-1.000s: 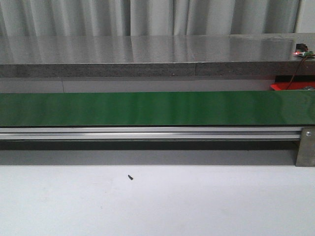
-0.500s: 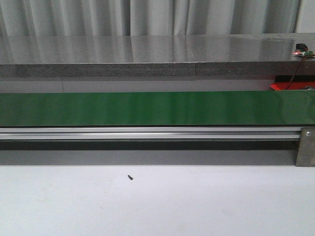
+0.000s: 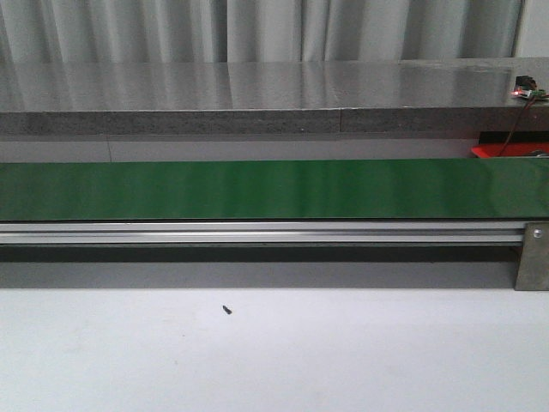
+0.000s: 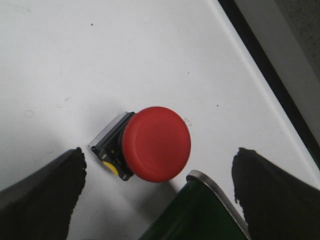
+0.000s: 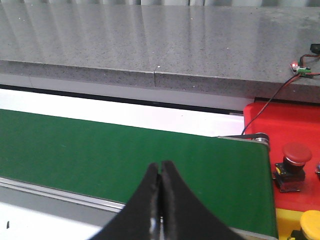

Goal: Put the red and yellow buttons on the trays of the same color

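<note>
left gripper: two dark fingertips spread wide apart, released, the red button between them but not touched; hovering over the red button
red mushroom-head button: upright on the white counter, round red cap facing the camera, black-and-yellow base with a silver plate behind it; sits between the two left fingertips but touching neither
green belt end, left wrist view: corner with a silver metal edge, just at 5 o'clock of the red button
right gripper: black fingers pressed together, clenched, holding nothing; above the long green conveyor belt
second red mushroom button: upright on the red tray, at 3 o'clock of the belt end
yellow button: only partly seen at the frame edge on the yellow tray, at 6 o'clock of the second red button
grey stone ledge: at 12 o'clock of the belt in front view
front view: no arms or buttons visible; small dark speck on the counter
</note>
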`<action>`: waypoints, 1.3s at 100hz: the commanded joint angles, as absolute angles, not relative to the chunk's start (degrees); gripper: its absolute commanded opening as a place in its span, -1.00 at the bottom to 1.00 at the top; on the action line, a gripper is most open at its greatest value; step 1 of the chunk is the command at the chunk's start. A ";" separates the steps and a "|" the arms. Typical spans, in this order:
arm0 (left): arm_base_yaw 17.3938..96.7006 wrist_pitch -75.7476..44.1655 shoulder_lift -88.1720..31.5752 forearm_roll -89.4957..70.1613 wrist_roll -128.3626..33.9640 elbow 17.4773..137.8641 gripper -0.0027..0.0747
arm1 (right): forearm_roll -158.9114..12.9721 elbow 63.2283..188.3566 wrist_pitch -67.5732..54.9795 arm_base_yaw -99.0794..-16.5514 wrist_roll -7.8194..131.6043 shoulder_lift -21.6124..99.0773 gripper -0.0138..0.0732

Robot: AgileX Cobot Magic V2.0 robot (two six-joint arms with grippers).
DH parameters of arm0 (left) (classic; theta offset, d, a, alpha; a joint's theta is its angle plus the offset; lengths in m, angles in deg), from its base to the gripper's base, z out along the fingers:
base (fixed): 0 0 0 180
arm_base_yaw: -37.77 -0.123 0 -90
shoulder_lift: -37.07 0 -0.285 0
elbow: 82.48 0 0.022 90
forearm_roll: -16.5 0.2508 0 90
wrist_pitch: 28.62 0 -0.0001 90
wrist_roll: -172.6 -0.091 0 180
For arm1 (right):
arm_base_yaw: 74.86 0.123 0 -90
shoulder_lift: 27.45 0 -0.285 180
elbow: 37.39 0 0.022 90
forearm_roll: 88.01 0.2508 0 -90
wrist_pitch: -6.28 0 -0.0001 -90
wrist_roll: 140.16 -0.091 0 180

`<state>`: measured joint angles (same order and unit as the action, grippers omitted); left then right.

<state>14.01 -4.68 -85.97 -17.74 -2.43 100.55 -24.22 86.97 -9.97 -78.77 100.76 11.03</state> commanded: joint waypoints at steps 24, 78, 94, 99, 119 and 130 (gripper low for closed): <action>13.22 -11.24 -84.89 -20.59 -1.87 102.32 0.53 | -22.59 88.38 -8.23 -78.65 101.43 11.04 -0.82; 12.16 -11.58 -84.90 -20.68 -1.87 102.32 0.53 | -22.59 88.38 -8.29 -78.65 101.43 11.04 -0.82; 12.29 -11.97 -84.90 -21.16 -1.87 102.32 0.53 | -22.59 88.38 -8.43 -78.65 101.43 11.04 -0.82; 12.43 -11.97 -84.90 -21.16 -1.87 102.32 0.53 | -22.59 88.38 -8.48 -78.65 101.43 11.04 -0.82; 12.77 -12.26 -84.90 -21.38 -1.87 102.32 0.53 | -22.59 88.38 -8.48 -78.65 101.43 11.04 -0.82; 12.77 -11.33 -85.56 -21.38 -1.87 102.32 0.53 | -22.59 88.38 -8.49 -78.65 101.43 11.04 -0.82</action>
